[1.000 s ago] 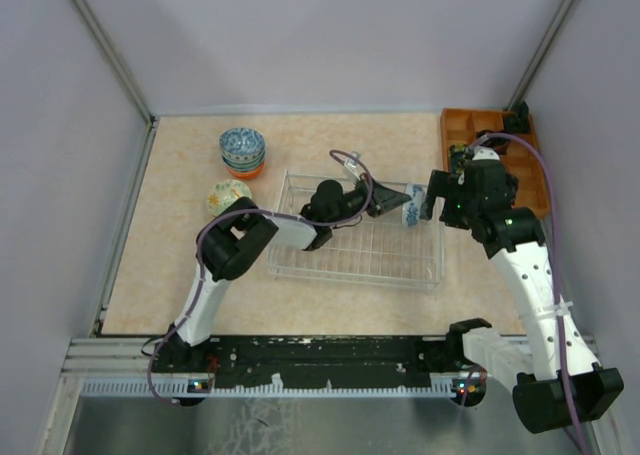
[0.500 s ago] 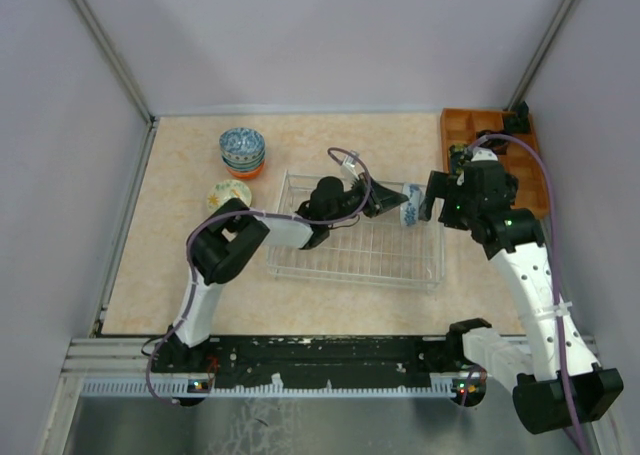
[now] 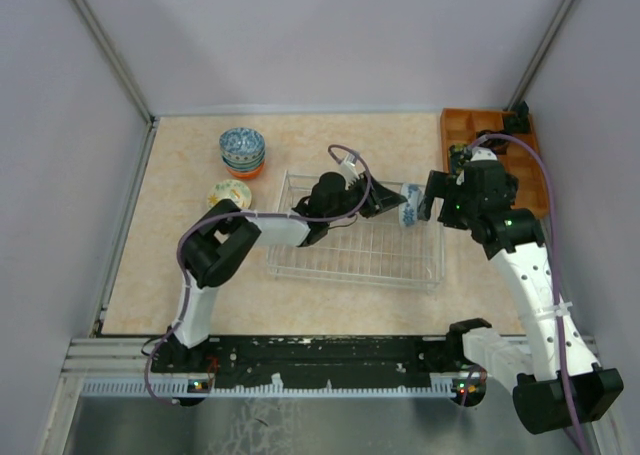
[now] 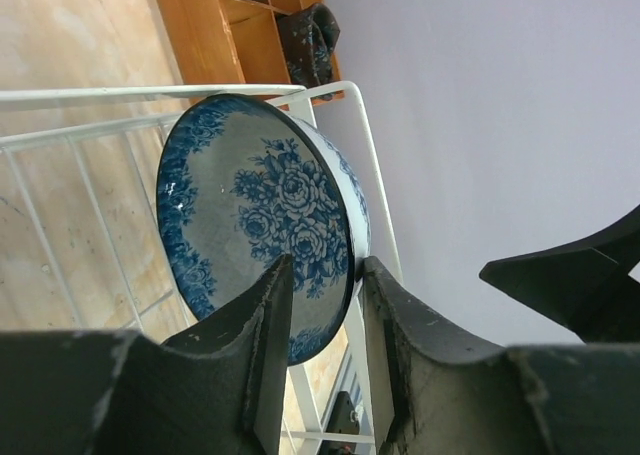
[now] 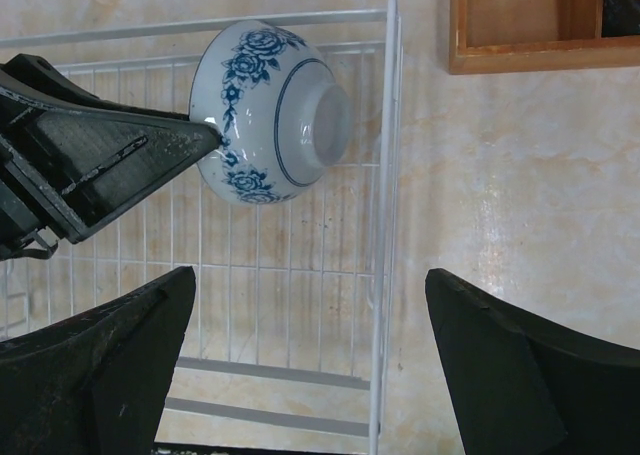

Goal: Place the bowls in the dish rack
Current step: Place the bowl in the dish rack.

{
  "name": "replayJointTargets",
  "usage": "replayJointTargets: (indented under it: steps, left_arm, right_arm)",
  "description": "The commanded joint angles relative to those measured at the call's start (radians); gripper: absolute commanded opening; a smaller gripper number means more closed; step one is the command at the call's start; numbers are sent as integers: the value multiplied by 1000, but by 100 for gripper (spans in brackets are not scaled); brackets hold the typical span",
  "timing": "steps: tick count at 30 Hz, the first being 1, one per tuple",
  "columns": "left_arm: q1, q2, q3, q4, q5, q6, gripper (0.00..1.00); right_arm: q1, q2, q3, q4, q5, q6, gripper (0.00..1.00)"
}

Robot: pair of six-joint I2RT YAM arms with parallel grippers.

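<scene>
1. Straddling the rim of a blue floral bowl (image 4: 262, 210), the left claw (image 4: 325, 263) has its jaws parted, loose about that rim.
2. Bowl is tipped on its side at the dish rack's (image 3: 352, 267) far right corner.
3. Right claw (image 5: 308, 275) hangs wide open just right of it.
4. Stacked bowls (image 3: 242, 150) sit on the table (image 3: 180, 265), left of the rack.

Bowl count: one blue-flowered bowl (image 4: 260, 205) between left fingers (image 4: 265, 315); one green-patterned bowl (image 3: 230, 193) well to the left of them; one stack (image 3: 242, 150) farther back, number within unclear. One dish rack (image 3: 360, 255) under fingers. One orange tray (image 3: 462, 130) past fingertips.
</scene>
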Motion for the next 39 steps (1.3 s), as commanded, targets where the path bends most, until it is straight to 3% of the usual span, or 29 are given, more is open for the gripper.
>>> replayJointTargets:
  steps: [1,22,39]
  left_arm:
    - [-5,9,-15,-255,-25,93,39]
    - [-70,-42,-7,-351,-90,155,44]
    - [-94,-107,-56,-286,-100,155,51]
  right_arm:
    - [-13,-13,8,36,-9,-2,99]
    - [-12,-6,8,41,-20,-1,99]
    - [-11,-4,7,41,-34,-1,99]
